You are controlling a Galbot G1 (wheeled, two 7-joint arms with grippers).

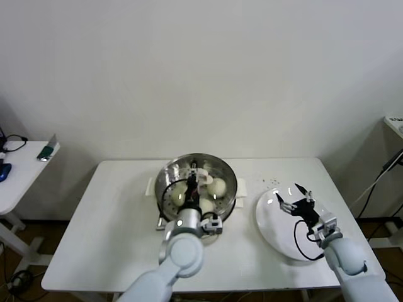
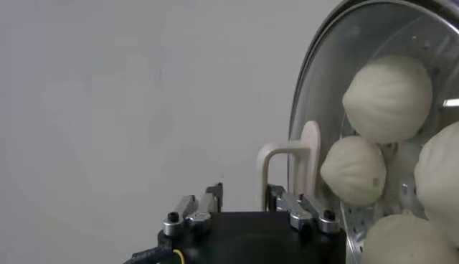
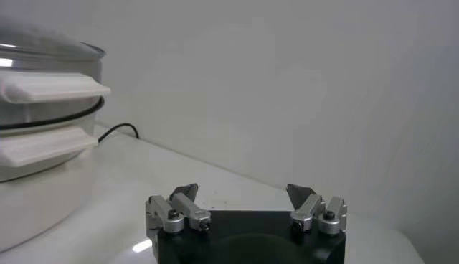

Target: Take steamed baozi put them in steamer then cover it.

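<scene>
**Glass lid over the buns, left tool at its handle**

The steamer (image 1: 196,189), a round pot of shiny stainless steel on a white base with flat side handles, sits at the middle of the white tabletop (image 1: 101,226). Inside it lie the steamed baozi (image 2: 388,97), smooth, cream-white, rounded dough buns with faint pleat lines; in the left wrist view they show through a clear, domed glass lid (image 2: 323,93) with a metal rim. The lid's cream handle (image 2: 290,168), a smooth arched loop, stands between the fingers of the left tool (image 1: 200,182), which is set narrow about it; whether the pads actually press on the handle I cannot tell.

The right tool (image 1: 293,196) hovers over a flat, glossy white plate (image 1: 277,233) just beside the steamer on the robot's right. Its dark pointed fingertips (image 3: 185,191) are spread wide and hold nothing. A thin black cord (image 3: 118,130) lies on the tabletop near the steamer's base.
</scene>
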